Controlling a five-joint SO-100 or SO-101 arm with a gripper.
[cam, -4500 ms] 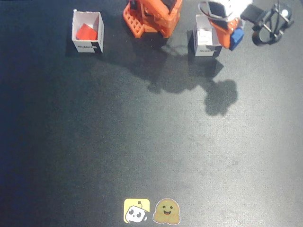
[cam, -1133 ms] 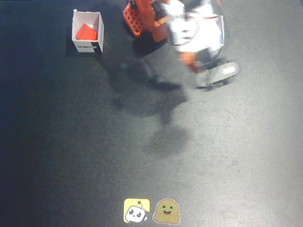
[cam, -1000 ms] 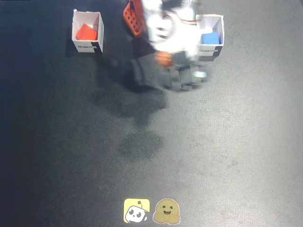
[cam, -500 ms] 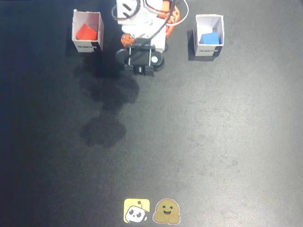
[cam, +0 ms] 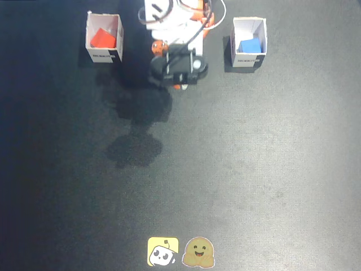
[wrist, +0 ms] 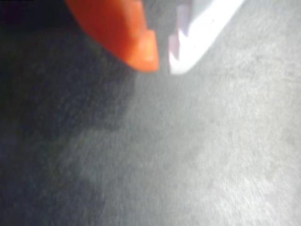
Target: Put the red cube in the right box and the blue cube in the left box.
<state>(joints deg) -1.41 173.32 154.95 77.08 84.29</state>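
In the fixed view the red cube lies inside the white box at the top left. The blue cube lies inside the other white box at the top right. The arm is folded back at the top centre between the two boxes, with my gripper low over the dark mat and apart from both boxes. In the wrist view my gripper shows an orange finger and a white finger with their tips almost touching and nothing between them. Neither cube nor box shows in the wrist view.
The dark grey mat fills both views. Two stickers, a yellow one and a brown one, lie at the bottom centre edge. The arm's white base stands at the top centre, and its shadows fall below it.
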